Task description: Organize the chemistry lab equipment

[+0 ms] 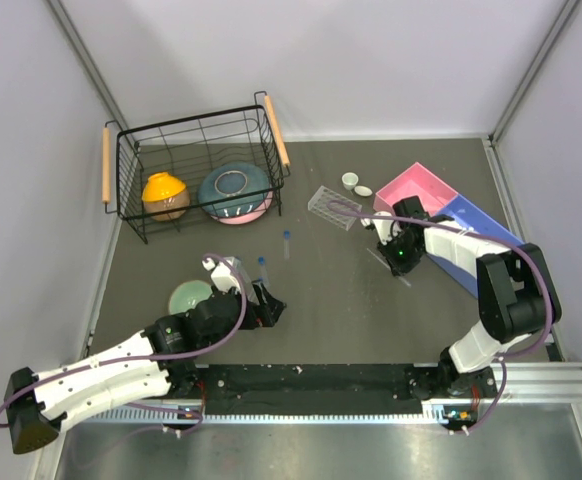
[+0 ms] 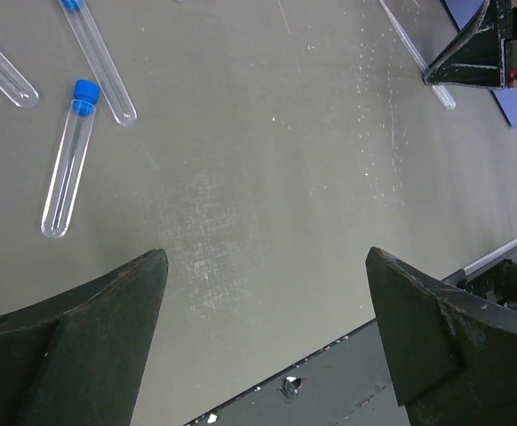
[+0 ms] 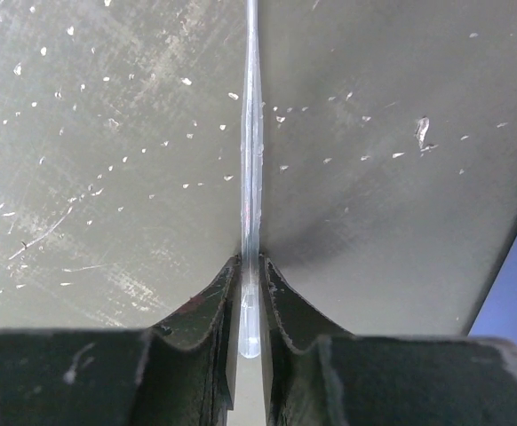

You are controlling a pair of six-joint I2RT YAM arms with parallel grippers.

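Two fingers of the right gripper (image 3: 250, 271) pinch a thin clear pipette (image 3: 252, 133) low at the table (image 3: 107, 133), its stem running toward 12 o'clock. The left gripper (image 2: 266, 257) hangs spread wide and empty, a blue-capped tube (image 2: 67, 169) at its 10 o'clock. The clear rack (image 1: 333, 207) sits at the right gripper's 11 o'clock.

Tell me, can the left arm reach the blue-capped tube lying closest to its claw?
Probably yes. The left gripper is wide open, and the tube lies loose on the table just ahead, a little to one side, with nothing between them.
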